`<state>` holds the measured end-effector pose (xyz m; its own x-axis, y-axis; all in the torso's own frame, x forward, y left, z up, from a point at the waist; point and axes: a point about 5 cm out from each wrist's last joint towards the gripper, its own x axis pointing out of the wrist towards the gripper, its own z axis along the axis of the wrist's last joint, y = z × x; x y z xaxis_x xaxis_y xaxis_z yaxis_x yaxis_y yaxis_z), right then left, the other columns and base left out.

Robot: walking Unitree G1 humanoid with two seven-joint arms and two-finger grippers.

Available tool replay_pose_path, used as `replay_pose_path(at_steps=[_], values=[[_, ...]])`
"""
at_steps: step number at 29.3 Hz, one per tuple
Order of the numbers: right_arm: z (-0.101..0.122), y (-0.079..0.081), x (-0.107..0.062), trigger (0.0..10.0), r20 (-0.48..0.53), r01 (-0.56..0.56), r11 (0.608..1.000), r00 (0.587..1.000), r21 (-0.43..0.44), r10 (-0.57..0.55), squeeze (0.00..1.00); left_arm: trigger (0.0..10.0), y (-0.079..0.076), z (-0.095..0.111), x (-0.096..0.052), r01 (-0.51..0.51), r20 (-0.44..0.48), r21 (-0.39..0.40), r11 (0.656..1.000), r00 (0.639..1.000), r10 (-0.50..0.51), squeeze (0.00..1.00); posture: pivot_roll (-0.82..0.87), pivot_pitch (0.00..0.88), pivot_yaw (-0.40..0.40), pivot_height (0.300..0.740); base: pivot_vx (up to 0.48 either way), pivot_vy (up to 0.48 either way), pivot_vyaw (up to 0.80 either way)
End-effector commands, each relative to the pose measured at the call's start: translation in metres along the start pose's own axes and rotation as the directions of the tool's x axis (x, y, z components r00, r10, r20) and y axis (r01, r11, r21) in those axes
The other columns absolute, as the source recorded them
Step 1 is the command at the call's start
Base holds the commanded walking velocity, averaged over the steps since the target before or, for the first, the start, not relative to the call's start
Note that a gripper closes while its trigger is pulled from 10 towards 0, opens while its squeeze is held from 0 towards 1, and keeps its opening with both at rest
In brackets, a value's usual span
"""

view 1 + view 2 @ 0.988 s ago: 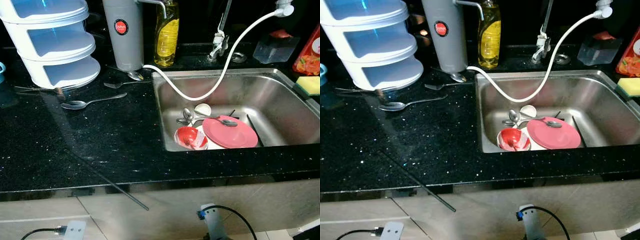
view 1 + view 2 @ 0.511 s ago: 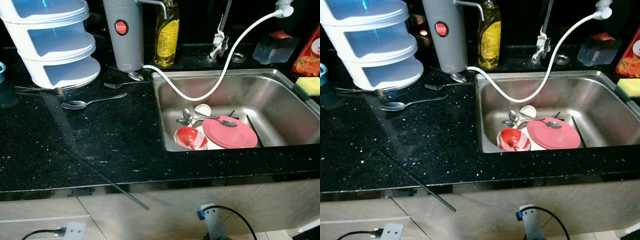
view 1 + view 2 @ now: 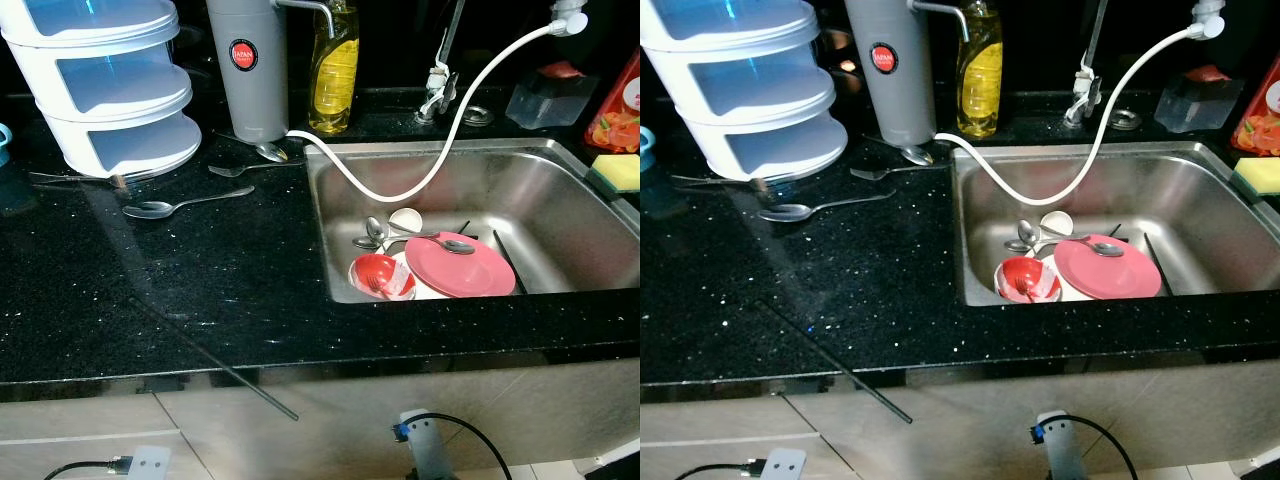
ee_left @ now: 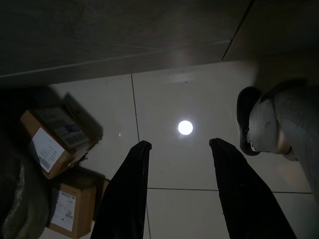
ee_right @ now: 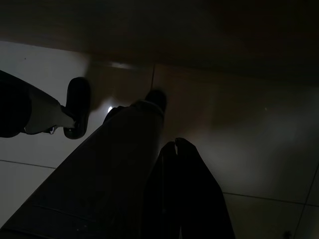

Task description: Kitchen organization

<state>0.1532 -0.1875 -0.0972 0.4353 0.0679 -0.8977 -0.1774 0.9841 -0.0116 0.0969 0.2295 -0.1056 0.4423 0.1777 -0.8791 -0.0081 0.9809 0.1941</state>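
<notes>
Black table [image 3: 230,290] and steel sink [image 3: 560,215] seen from above, both arms hanging idle.

Left gripper [image 4: 177,149] down over the tiled floor [image 4: 199,99], fingers [image 4: 127,189] spread wide, holding and touching nothing, cardboard boxes [image 4: 55,144] off to one side. Right gripper [image 5: 175,145] in deep shade, fingers [image 5: 192,189] pressed together, empty. In the sink: pink plate [image 3: 460,265] with a spoon [image 3: 440,241] across it, red bowl [image 3: 381,276] just beside, white hose [image 3: 440,150] looping in. On the table: two spoons [image 3: 185,203], white stacked containers [image 3: 110,80], grey canister [image 3: 247,65], yellow soap bottle [image 3: 333,70].
</notes>
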Motion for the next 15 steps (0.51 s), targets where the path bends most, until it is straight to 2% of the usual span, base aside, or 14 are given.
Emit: replay_pose_path(at_steps=[1, 15], values=[[-0.0023, 0.0025, 0.0002, 10.0, -0.009, -0.003, 1.0, 1.0, -0.005, 0.003, 0.0, 10.0, 0.0091, -0.0048, -0.0012, -0.018, -0.019, 0.006, 1.0, 1.0, 0.018, 0.0, 0.11, 0.0, 0.002, 0.74, 0.0, 0.0, 0.0], [-0.0026, 0.0045, 0.0005, 10.0, -0.007, -0.004, 1.0, 1.0, -0.006, 0.004, 0.0, 10.0, 0.011, -0.006, -0.0017, -0.021, -0.02, 0.004, 1.0, 1.0, 0.021, 0.0, 0.1, 0.0, 0.003, 0.74, 0.0, 0.0, 0.0]])
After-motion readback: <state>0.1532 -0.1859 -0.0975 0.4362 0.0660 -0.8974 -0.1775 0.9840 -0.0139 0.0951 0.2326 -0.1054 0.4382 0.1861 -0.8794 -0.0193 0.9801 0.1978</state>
